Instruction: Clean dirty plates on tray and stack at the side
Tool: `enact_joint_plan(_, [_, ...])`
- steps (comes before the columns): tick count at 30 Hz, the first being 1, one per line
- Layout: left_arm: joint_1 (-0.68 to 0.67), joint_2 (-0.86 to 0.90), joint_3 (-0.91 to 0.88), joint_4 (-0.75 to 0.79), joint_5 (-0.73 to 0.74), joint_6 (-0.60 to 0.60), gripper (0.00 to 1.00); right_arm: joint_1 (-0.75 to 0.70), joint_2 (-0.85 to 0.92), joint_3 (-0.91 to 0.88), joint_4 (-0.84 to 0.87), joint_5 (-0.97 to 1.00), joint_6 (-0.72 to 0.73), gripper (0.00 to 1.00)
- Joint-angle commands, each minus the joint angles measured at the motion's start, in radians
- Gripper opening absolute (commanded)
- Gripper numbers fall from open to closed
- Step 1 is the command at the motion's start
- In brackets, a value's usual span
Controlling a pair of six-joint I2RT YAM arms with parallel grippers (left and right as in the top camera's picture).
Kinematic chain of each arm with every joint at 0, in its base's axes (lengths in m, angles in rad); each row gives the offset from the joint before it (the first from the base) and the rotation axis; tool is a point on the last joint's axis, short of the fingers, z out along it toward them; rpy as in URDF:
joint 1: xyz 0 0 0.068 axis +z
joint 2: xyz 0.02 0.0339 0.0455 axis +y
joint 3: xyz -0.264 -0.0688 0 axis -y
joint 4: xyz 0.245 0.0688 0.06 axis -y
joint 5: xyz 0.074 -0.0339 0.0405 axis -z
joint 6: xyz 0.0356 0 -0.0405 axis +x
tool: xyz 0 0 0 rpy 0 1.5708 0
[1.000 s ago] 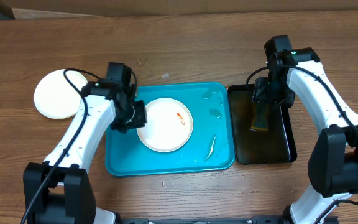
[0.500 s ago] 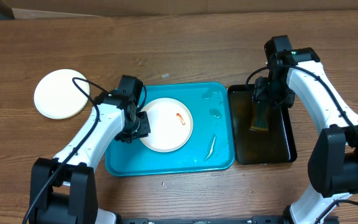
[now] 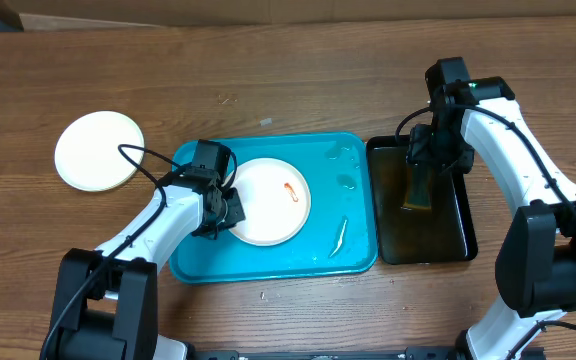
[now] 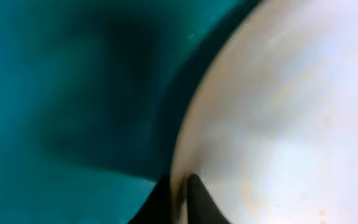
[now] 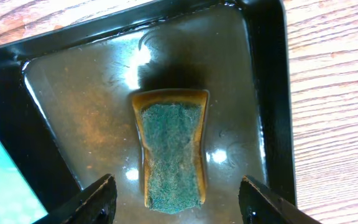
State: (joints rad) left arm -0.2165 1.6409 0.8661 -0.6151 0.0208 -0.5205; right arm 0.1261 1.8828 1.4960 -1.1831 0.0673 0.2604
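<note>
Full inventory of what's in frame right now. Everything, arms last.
table: 1, brown wood, under everything
tray: 1, turquoise, centre
white plate: 1, white, on tray's left half
smear: 1, red-orange, on white plate
pale plate: 1, cream, on table left of tray
tub: 1, black, wet, right of tray
sponge: 1, green with yellow-brown edge, in tub
left pincer: 1, black, shut on white plate's left rim
right pincer: 1, black, open above sponge
</note>
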Motion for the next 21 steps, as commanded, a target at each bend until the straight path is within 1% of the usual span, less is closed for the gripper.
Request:
enact_joint_plan(1, [0.000,0.001,-0.013,0.022,0.002,0.047,0.04,-0.002,-0.024,-0.005,-0.003,-0.067,-0.001,0.61])
enact_joint_plan(3, [0.000,0.001,-0.013,0.037,-0.002,0.062,0.05,-0.002,-0.024,-0.005,-0.013,-0.103,-0.001,0.61])
enact_joint_plan(9, [0.000,0.001,-0.013,0.040,-0.001,0.072,0.14,-0.002,-0.024,-0.006,-0.045,-0.101,-0.001,0.65])
enact_joint_plan(12, [0.000,0.001,-0.013,0.040,-0.001,0.071,0.16,-0.002,-0.024,-0.026,-0.039,-0.086,0.002,0.66])
enact_joint_plan(17, [0.000,0.001,-0.013,0.040,-0.001,0.071,0.17,-0.002,-0.024,-0.129,0.050,-0.069,0.002,0.68])
enact_joint_plan(19, [0.000,0.001,-0.013,0.040,-0.001,0.072,0.17,-0.002,-0.024,-0.177,0.110,-0.069,0.002,0.66])
enact_joint_plan(21, [0.000,0.001,-0.013,0.040,-0.001,0.071,0.17,-0.002,-0.024,-0.216,0.162,-0.070,0.003,0.59])
